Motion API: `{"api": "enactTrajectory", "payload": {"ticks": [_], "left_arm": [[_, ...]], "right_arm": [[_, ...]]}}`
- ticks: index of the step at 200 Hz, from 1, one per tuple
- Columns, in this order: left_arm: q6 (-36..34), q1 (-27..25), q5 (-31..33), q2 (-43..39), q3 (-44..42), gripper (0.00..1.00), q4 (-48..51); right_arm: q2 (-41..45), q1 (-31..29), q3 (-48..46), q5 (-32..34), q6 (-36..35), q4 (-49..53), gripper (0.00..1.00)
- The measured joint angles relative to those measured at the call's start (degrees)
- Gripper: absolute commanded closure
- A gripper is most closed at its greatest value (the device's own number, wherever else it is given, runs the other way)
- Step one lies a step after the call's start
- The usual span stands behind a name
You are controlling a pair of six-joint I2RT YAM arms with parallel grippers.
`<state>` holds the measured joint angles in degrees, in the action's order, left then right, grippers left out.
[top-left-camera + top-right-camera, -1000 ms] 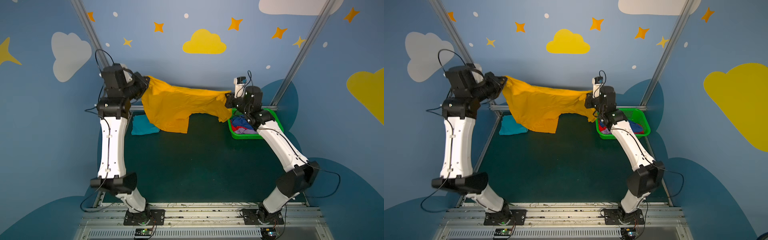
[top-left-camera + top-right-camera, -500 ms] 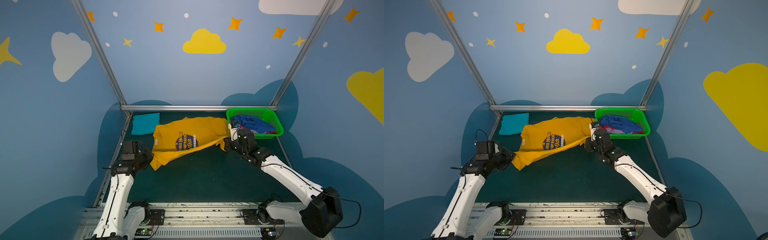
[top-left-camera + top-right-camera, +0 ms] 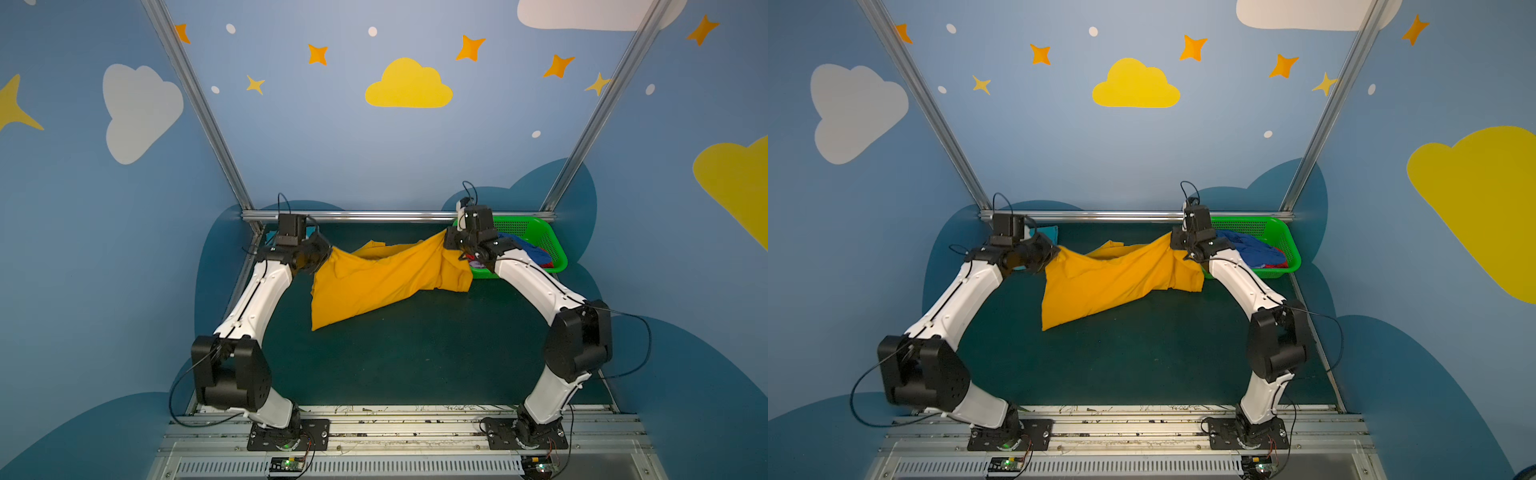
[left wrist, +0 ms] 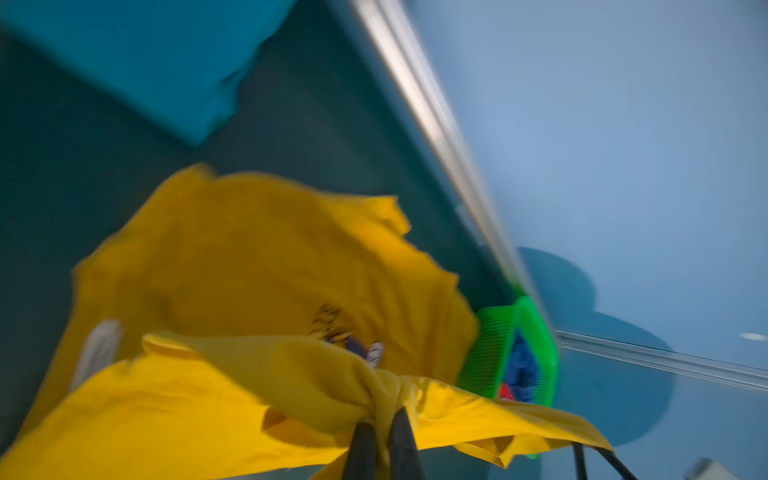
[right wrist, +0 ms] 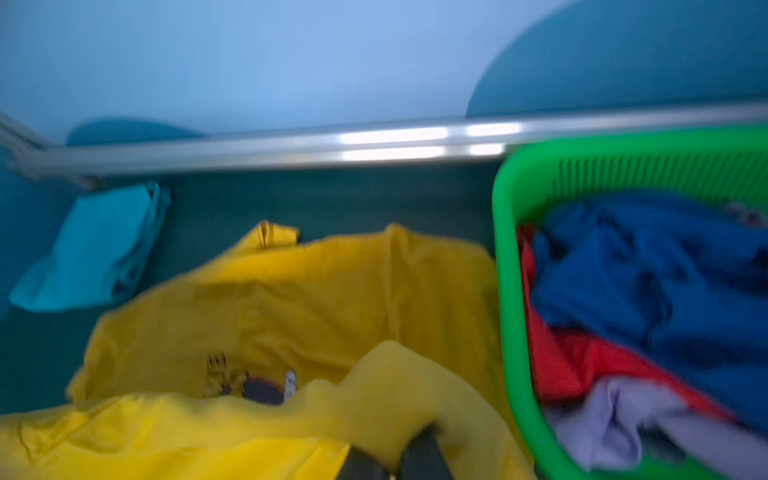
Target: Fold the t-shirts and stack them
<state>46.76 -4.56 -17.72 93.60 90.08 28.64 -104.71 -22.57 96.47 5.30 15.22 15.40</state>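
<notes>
Pinching opposite ends of the mustard-yellow t-shirt (image 3: pixel 374 286), the left gripper (image 3: pixel 327 254) and right gripper (image 3: pixel 445 242) hold it slung between them above the dark table (image 3: pixel 395 365), with the folded teal t-shirt (image 5: pixel 91 249) at the back-left corner.

A robot-lab booth: aluminium frame (image 3: pixel 395 215), cloud-and-star walls (image 3: pixel 332 145), rail-mounted arms (image 3: pixel 257 299).

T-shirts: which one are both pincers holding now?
The mustard-yellow t-shirt, stretched between the left pincer and right pincer; the teal t-shirt lies by the back rail, the rest sit in the green basket.
</notes>
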Motion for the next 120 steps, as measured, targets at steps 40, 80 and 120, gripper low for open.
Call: {"api": "enactTrajectory", "payload": {"ticks": [40,80,120], "left_arm": [[-4.1,-0.5,3.0,15.6,48.3,0.96,6.6],[-4.6,3.0,2.9,19.5,79.7,0.96,11.1],[-6.3,5.2,3.3,-6.9,39.5,0.96,4.8]], "right_arm": [[-8.4,0.2,31.1,-1.2,-3.2,1.1,1.00],[-3.5,-1.1,37.2,-1.9,-6.9,-1.1,1.00],[18.9,-5.6,4.8,-1.0,-10.0,-9.5,1.00]]}}
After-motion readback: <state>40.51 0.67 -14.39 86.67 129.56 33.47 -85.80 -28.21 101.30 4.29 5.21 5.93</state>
